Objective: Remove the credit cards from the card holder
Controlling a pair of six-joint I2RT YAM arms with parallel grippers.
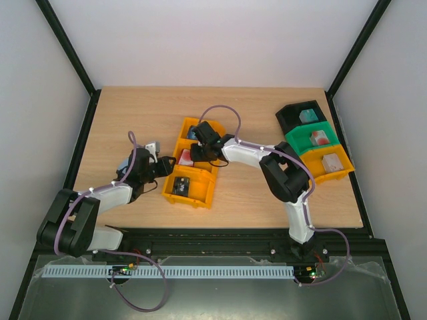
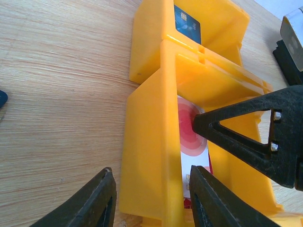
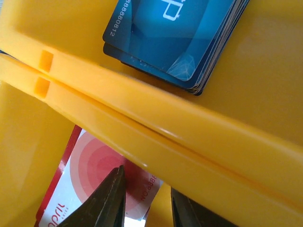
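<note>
Down in the middle compartment of the yellow bin (image 2: 147,142), the right gripper (image 3: 146,191) shows its jaws narrow at the edge of the red credit card (image 2: 194,151), which leans on the wall. Pinched or not, I cannot tell. The left gripper (image 2: 151,172) straddles that wall, clamped or loose unclear. Best now: bin steady, fingers off the divider. Blue credit cards (image 3: 175,33) lie next door.
</note>
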